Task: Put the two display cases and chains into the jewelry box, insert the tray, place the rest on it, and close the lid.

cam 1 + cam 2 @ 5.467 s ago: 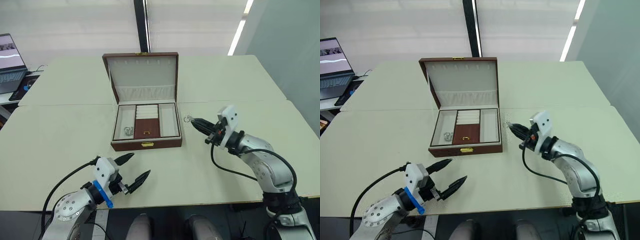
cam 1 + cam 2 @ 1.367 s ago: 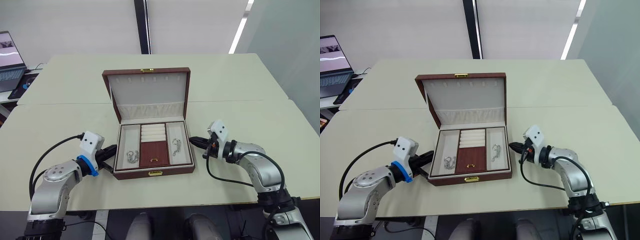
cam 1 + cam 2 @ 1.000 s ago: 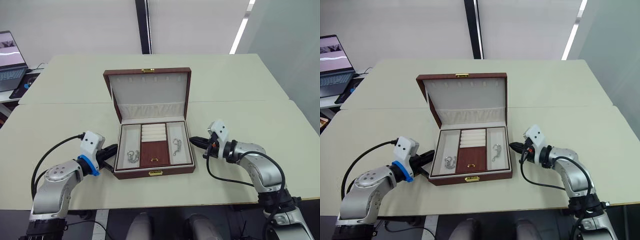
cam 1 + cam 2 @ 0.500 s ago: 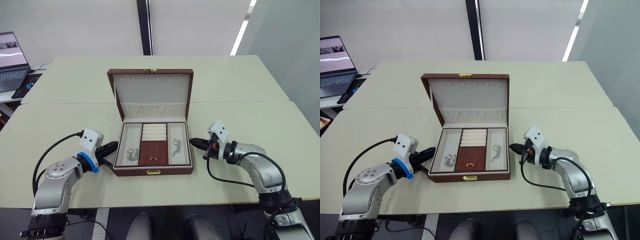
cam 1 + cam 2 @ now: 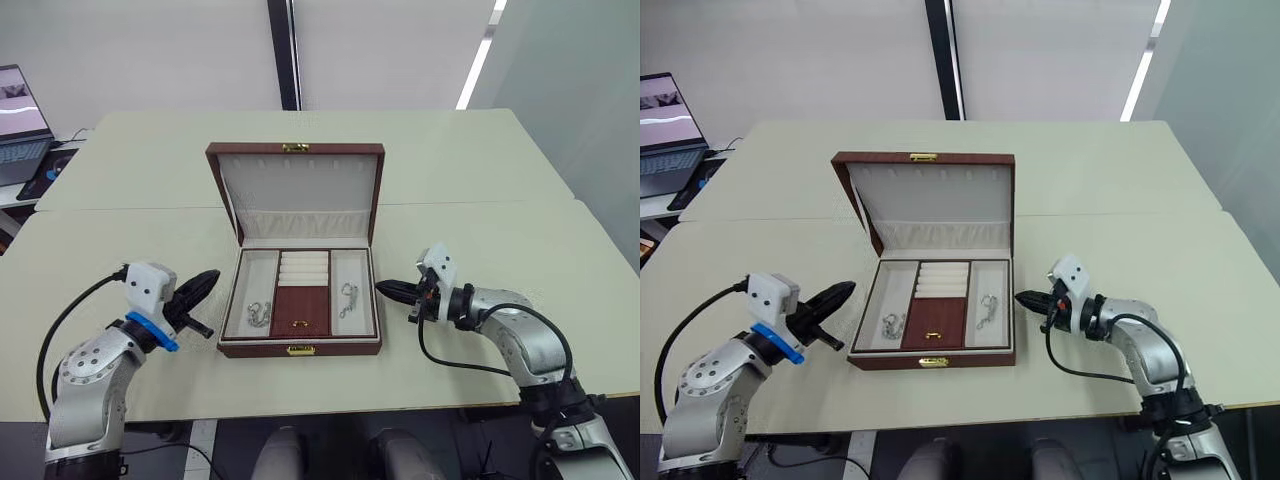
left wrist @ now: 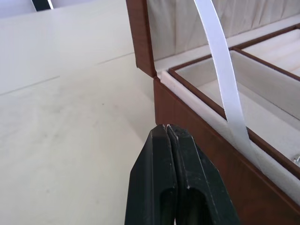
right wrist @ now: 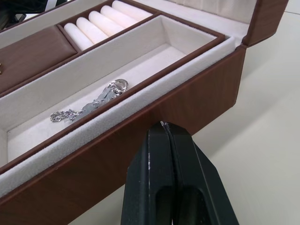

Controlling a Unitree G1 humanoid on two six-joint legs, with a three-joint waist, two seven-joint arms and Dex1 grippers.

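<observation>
The right gripper (image 7: 163,124) has its two black fingers pressed together on nothing, tips just short of the right wall of the jewelry box (image 5: 300,347). Past that wall, in the tray (image 5: 301,331), the nearest cream compartment holds a chain (image 7: 89,108). The left gripper (image 6: 166,127), also pinched together and empty, points at the box's left wall, close to it. Beyond that wall another chain (image 5: 259,313) lies in the tray's left compartment. The lid (image 5: 296,190) stands open behind, hinged to the box.
</observation>
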